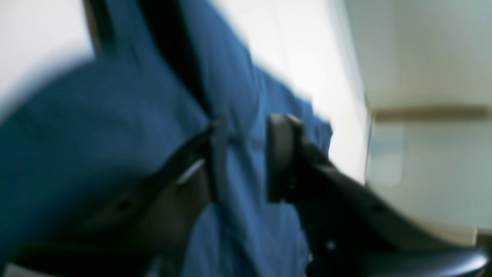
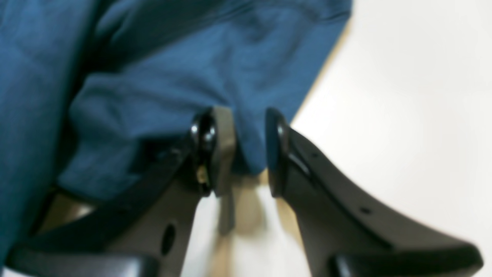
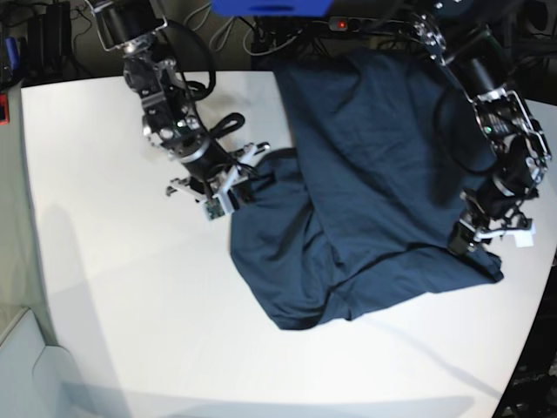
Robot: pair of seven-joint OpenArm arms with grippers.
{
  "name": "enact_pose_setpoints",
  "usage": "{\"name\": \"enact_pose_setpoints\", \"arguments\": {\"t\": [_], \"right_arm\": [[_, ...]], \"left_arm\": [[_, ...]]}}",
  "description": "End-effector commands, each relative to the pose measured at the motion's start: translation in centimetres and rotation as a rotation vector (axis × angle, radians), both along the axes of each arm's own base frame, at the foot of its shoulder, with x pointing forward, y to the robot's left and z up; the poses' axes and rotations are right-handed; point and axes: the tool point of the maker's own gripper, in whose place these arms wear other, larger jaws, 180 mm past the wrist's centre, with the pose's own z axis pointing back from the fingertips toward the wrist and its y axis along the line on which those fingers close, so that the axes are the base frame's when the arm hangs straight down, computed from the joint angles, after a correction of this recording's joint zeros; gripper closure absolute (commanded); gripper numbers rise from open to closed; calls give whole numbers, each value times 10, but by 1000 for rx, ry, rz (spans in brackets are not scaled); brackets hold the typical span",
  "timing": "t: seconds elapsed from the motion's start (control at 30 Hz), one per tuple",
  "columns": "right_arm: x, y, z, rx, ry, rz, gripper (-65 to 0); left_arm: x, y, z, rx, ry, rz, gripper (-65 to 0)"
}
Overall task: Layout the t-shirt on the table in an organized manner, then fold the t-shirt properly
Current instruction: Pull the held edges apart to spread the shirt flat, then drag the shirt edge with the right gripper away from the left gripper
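Sprawling across the far right part of the white table (image 3: 113, 287), the dark navy t-shirt (image 3: 374, 174) lies rumpled rather than flat: one broad panel runs from the far edge toward the near right, and a second layer is folded over it, ending in a rounded lobe nearer the table's middle. The right gripper (image 2: 250, 152) sits at the shirt's left edge in the base view. Its wrist camera shows the two pads standing a little apart with a fold of blue cloth hanging between them; whether they actually pinch that fold cannot be told from the pictures. The left gripper (image 1: 246, 157) is at the shirt's near right corner, close to the table's curved edge. Its wrist view is heavily blurred, but the fingers (image 1: 278, 157) stand apart with blue cloth showing in the gap between and behind them; no firm grip can be made out. Dark cables (image 3: 218, 122) trail behind the right arm (image 3: 161, 104).
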Motion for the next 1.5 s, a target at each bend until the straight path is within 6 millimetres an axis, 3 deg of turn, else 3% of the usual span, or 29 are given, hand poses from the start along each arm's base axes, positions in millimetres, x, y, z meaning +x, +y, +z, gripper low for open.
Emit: {"name": "enact_pose_setpoints", "arguments": {"t": [0.0, 0.13, 0.23, 0.4, 0.6, 0.73, 1.17, 1.33, 1.47], "right_arm": [[12, -1, 17, 13, -62, -2, -142], [19, -4, 23, 7, -80, -1, -142], [21, -2, 28, 12, -93, 2, -142], [17, 13, 33, 41, -99, 17, -143], [-2, 22, -13, 13, 20, 48, -141], [-3, 17, -19, 1, 34, 44, -141], [12, -84, -21, -162, 17, -52, -141], [39, -115, 1, -208, -43, -89, -141], [63, -131, 27, -243, -112, -96, -141]], "left_arm": [[-1, -5, 3, -16, -18, -2, -125], [-21, -30, -32, -9, 54, -29, -121], [-24, -33, -42, 65, 79, -48, -121], [-28, -15, -44, 150, 105, -47, -121], [-22, 8, -38, 244, 123, -46, -121], [-24, 22, -48, 254, 159, -33, -121], [-39, 33, -96, 233, 228, 58, -121], [-30, 24, -92, 281, 213, -8, -121], [-7, 19, -68, 296, 147, -26, -121]]}}
